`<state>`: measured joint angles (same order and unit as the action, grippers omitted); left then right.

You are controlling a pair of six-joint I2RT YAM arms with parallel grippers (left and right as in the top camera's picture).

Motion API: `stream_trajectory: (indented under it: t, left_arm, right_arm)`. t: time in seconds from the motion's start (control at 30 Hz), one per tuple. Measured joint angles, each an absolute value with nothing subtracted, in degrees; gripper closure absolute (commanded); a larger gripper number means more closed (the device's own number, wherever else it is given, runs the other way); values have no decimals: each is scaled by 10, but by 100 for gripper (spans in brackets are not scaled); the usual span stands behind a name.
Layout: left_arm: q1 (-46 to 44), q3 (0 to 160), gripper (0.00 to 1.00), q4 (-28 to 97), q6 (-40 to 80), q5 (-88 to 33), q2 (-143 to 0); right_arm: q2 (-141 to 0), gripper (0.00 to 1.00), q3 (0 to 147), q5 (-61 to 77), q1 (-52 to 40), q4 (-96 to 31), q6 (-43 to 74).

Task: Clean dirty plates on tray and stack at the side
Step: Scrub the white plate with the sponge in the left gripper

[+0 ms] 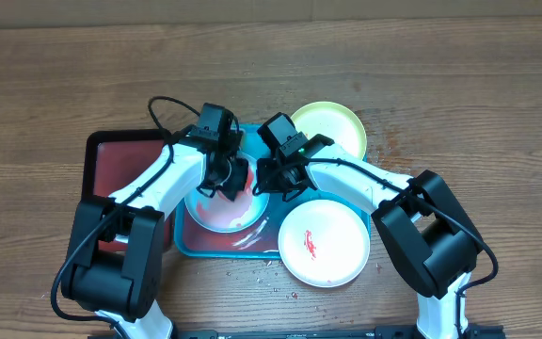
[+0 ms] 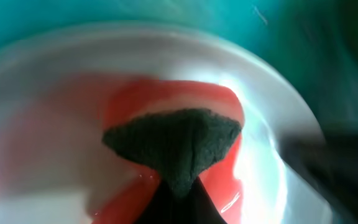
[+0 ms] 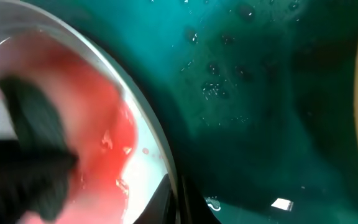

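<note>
My left pincer is clamped on a dark knitted pad. The pad's wedge tip presses into the red sauce in the middle of the white plate, which lies in the turquoise tray. My right pincer sits at that plate's right rim; I cannot tell whether it grips.

The overhead shows the round cream plate, smeared red, in the tray at its front right, and the yellow-green plate behind it. My right wrist view alone shows droplets on the tray's glossy floor.

My left claw angled down, pinched on dark cloth; right claw just beside it, both arms bent inward.
</note>
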<state>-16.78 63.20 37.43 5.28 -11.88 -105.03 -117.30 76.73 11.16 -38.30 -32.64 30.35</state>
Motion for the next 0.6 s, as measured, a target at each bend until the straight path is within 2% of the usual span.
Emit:
stream_trajectory:
  t: [0.17, 0.27, 0.47, 0.6]
  left_arm:
    - [-167, 632, 96, 382, 28, -124, -1050]
    - [-164, 635, 96, 383, 93, -61, -1050]
    - [-130, 643, 96, 479, 282, 130, -1050]
    - [-124, 644, 96, 511, 294, 127, -1050]
  right_arm:
    - [-1173, 96, 767, 111, -383, -327, 300]
    - [-1173, 96, 767, 114, -384, -323, 301]
    - [-1173, 96, 767, 116, -387, -322, 302]
    - [-1174, 96, 767, 121, -389, -320, 302]
